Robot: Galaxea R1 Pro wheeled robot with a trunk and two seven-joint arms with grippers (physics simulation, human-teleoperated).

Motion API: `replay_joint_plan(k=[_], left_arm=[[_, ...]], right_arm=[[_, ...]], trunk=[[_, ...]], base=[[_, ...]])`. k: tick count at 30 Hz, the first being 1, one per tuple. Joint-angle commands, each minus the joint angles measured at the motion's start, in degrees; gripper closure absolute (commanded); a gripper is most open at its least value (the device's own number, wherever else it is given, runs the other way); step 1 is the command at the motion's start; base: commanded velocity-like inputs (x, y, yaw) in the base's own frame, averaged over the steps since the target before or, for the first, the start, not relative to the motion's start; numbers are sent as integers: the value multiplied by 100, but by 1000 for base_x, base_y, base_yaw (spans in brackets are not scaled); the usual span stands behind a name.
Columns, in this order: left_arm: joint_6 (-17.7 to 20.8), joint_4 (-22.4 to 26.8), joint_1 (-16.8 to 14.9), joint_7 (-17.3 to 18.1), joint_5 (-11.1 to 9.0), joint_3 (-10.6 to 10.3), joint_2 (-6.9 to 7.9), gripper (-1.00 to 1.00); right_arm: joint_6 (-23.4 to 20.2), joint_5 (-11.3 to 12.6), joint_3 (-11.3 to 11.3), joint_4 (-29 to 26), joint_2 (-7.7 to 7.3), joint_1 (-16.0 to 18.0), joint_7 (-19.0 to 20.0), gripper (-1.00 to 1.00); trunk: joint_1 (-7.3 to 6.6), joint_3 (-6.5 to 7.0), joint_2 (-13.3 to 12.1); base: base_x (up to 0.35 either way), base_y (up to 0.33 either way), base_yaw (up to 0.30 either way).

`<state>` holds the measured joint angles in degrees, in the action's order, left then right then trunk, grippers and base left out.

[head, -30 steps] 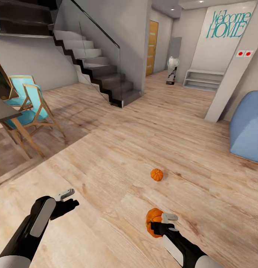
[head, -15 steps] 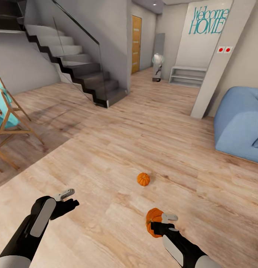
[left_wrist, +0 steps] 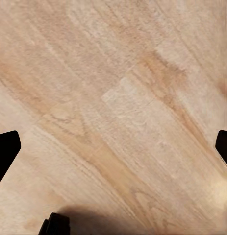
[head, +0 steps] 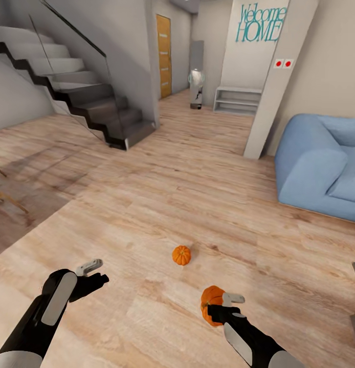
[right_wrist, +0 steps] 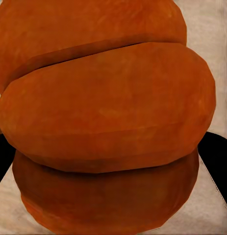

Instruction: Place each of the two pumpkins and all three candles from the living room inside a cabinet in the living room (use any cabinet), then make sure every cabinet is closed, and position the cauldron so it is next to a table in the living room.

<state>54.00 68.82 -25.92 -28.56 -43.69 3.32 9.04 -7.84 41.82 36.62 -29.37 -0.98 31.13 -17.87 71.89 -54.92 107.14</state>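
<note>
My right gripper (head: 219,305) is shut on an orange ribbed pumpkin (head: 211,304), held low over the wood floor. Close up in the right wrist view, that pumpkin (right_wrist: 103,112) sits between the dark fingers (right_wrist: 217,159). A second small pumpkin (head: 181,255) rests on the floor a short way ahead and slightly left of the held one. My left gripper (head: 97,273) hangs open over bare floorboards, its fingertips (left_wrist: 5,149) wide apart with nothing between them. The cabinet is out of view.
A dark staircase with a glass rail (head: 90,97) rises at the left. A blue sofa (head: 320,163) stands at the right in front of a white pillar (head: 272,76). A hallway with a wooden door (head: 163,48) and a low white shelf (head: 238,99) lies ahead.
The camera has swung to the right: the chairs and table slid out at the left and more of the sofa came in. Both arms keep their pose, and the right gripper still holds the pumpkin.
</note>
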Motion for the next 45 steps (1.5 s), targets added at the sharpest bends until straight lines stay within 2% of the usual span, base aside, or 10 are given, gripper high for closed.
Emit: replay_joint_plan(k=[1, 19, 35, 45], left_arm=[[14, 8, -1, -53, -60, 2, 1, -100], [14, 8, -1, -53, -60, 2, 1, -100], [14, 8, -1, -55, -61, 2, 1, -100], [14, 8, -1, -53, -60, 2, 1, -100]], right_arm=[[-24, 19, 47, -16, -7, 7, -50, 100], [88, 19, 56, -16, -10, 7, -50, 100], [98, 18, 73, -25, -7, 7, -50, 100], [99, 19, 62, -25, -11, 7, -42, 100]], trunk=[[2, -8, 2], [2, -15, 2], [2, 12, 2], [2, 94, 2]], base=[[283, -1, -250], [151, 8, -271], [278, 74, -20], [36, 0, -138]])
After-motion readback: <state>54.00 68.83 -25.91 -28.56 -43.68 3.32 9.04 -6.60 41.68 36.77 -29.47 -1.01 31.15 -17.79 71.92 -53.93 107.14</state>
